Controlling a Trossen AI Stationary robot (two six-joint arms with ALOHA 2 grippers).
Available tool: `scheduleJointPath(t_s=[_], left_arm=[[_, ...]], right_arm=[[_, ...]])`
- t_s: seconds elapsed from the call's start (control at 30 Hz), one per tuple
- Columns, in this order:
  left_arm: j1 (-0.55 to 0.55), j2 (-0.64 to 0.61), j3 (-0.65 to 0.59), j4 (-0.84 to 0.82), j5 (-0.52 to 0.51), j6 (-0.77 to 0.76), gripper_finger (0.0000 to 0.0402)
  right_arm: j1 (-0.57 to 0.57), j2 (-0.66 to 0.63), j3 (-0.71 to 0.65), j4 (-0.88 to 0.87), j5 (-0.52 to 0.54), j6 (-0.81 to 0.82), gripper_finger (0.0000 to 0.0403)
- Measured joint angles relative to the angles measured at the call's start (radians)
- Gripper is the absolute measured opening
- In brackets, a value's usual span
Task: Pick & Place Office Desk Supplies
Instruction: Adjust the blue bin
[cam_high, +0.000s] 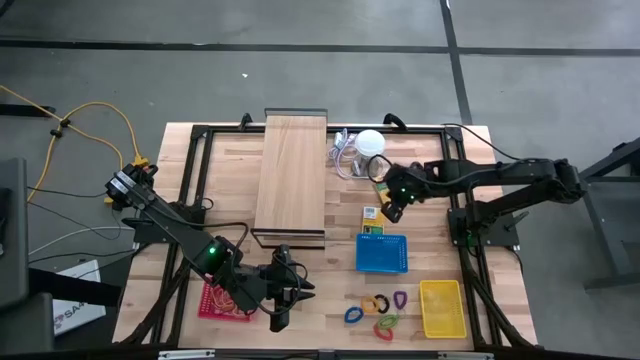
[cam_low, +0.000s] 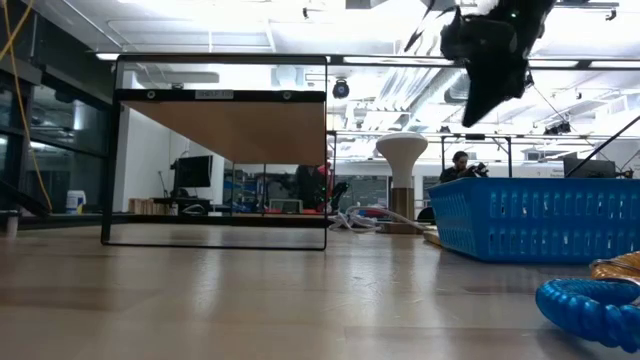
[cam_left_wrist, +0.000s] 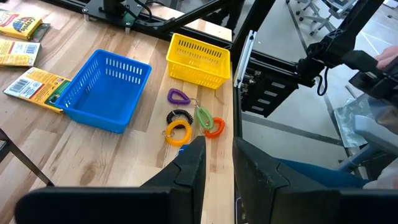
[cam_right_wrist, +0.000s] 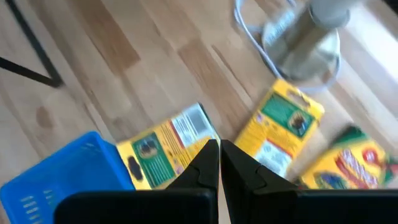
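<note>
Left gripper (cam_high: 285, 300) is hovering with jaws partly open and holding nothing, the coloured clips (cam_high: 375, 312) lying loose on the bench (cam_high: 310, 280) just ahead of them. Right gripper (cam_high: 392, 212) is hanging with jaws shut and empty, yellow packs (cam_right_wrist: 283, 127) unpicked just beneath; blue basket (cam_high: 381, 253) and yellow basket (cam_high: 442, 308) both appear unfilled, so sorting is barely starting.

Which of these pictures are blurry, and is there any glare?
Right wrist view: the yellow packs and the white lamp are smeared. Low view: the blue loop up close is soft, and the ceiling lights glare. High and left wrist views look sharp.
</note>
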Motion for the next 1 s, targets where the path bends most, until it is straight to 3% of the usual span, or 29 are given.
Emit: scheduleJointPath(t_s=[0.23, 0.47, 1.0], left_arm=[[0.000, 0.000, 0.000, 0.000, 0.000, 0.000, 0.0077], [0.000, 0.000, 0.000, 0.000, 0.000, 0.000, 0.0077], [0.000, 0.000, 0.000, 0.000, 0.000, 0.000, 0.0077]], right_arm=[[-0.002, 0.059, 0.000, -0.073, 0.016, -0.026, 0.0003], [-0.003, 0.094, 0.000, -0.069, 0.116, -0.054, 0.0003], [0.021, 0.094, 0.000, -0.067, 0.091, -0.080, 0.0003]])
